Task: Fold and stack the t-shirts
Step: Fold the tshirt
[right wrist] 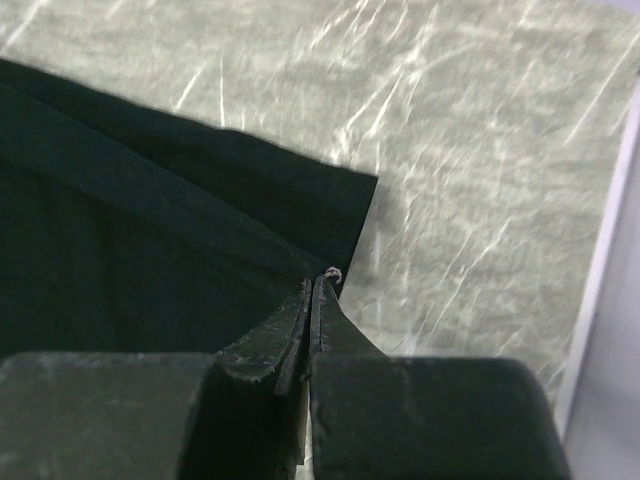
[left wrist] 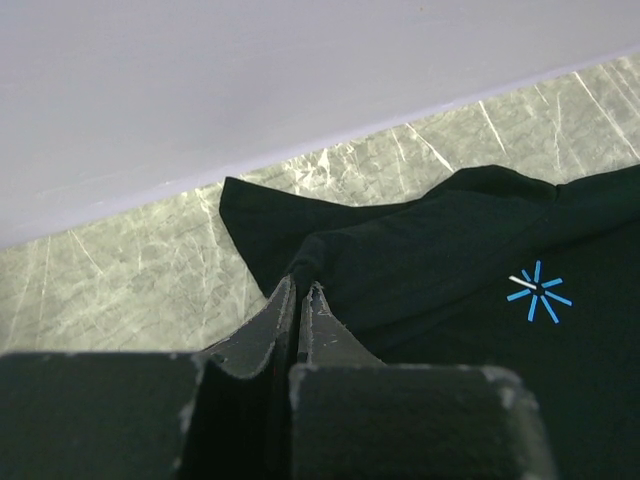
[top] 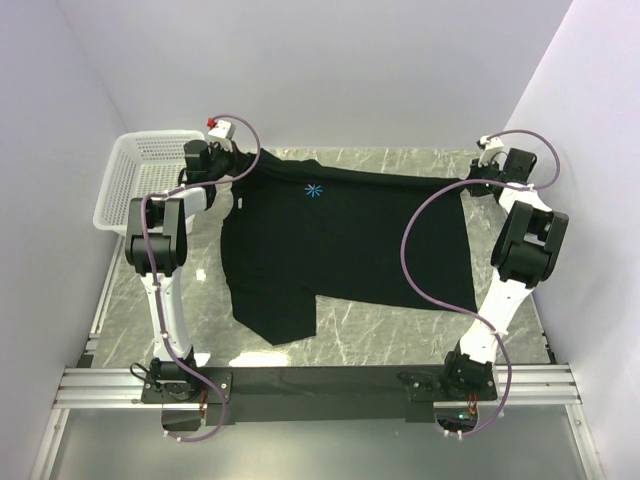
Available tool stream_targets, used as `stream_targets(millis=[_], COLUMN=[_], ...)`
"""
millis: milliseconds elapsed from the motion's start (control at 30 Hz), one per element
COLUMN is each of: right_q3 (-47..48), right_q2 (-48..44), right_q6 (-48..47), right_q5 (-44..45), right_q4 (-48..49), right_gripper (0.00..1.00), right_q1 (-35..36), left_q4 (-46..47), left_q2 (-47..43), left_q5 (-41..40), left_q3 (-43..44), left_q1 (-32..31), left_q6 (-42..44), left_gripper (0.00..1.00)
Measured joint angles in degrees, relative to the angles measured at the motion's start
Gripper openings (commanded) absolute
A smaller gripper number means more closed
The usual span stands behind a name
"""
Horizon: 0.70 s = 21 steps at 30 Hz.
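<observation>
Left gripper (left wrist: 298,292) and right gripper (right wrist: 312,286) are clamped onto upper-left and upper-right edges of the black short-sleeved cloth t-shirt (top: 340,240), likely so it is stretched flat.

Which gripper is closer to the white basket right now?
Left. The left gripper pinches the t-shirt edge just beside the basket; the right gripper holds the t-shirt across the table, far from it.

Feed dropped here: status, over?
Left hand shut on black short-sleeved cloth t-shirt. Right hand shut on its other end. White plastic mesh basket beside left arm.
</observation>
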Motion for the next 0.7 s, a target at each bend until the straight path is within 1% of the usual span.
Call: stream_targets(millis=[233,267,333,367,400,433,467,500,533,567,600,633,667,700], right_q3=[-1.22,-1.33,-1.36,-1.36,-1.36,-1.36,-1.36,-1.36,-1.4,-1.53,-1.68,-2.1,-2.49,-3.02], right_q2=[-0.44,-0.63,-0.76,-0.83,-0.83,-0.85,-0.85,-0.87,-0.92,-0.98,-1.22,-1.62,-2.08,-2.75], right_q6=[-0.68,-0.79,-1.07,-1.14,-1.29,-1.33,-1.55,-1.64,-1.68,-1.77,-1.79,-1.75,-1.79,-1.81], right_q5=[0.13,0.17,0.22,0.26,0.28,0.37,0.44,0.5,0.66,0.79,0.85,0.96,0.96,0.94], right_q4=[-0.57,-0.79,-0.92,-1.01,-1.18,-1.49,-1.75,-1.95,-1.99,-1.99,-2.05,-1.97,-1.99,-2.03], right_gripper=[0.01,0.02,0.07,0.1,0.17,0.2,0.23,0.29,0.33,0.36,0.44,0.48,0.48,0.54], right_q1=[0.0,0.0,0.0,0.0,0.0,0.0,0.0,-0.04,-0.09,-0.13,-0.22,-0.37,-0.5,-0.7], left_q4=[-1.42,-1.55,-2.16,-2.58,-2.84,-3.26,-3.67,-3.76,-4.0,-4.04,-3.8,-3.65,-3.48,-3.23], left_q2=[-0.63,-0.74,-1.2,-1.4,-1.53,-1.66,-1.86,-2.1,-2.54,-3.04,-3.98,-4.83,-5.99,-7.1], left_q5=[-0.02,-0.02,-0.02,-0.02,-0.02,-0.02,-0.02,-0.04,-0.04,-0.13,-0.46,-0.52,-0.68,-0.83], left_q3=[-0.15,-0.35,-1.09,-1.44,-1.79,-2.05,-2.45,-2.89,-3.54,-4.28,-5.66,-6.75,-7.96,-8.92], left_q1=[0.0,0.0,0.0,0.0,0.0,0.0,0.0,0.02,0.04,0.07,0.11,0.11,0.2,0.24], left_q6=[0.13,0.17,0.33,0.46,0.68,0.98,1.36,1.57,1.53,1.57,1.53,1.62,1.44,1.29], left_gripper=[0.07,0.1,0.14,0.18,0.21,0.27,0.35,0.36,0.41,0.54,0.6,0.65,0.68,0.68])
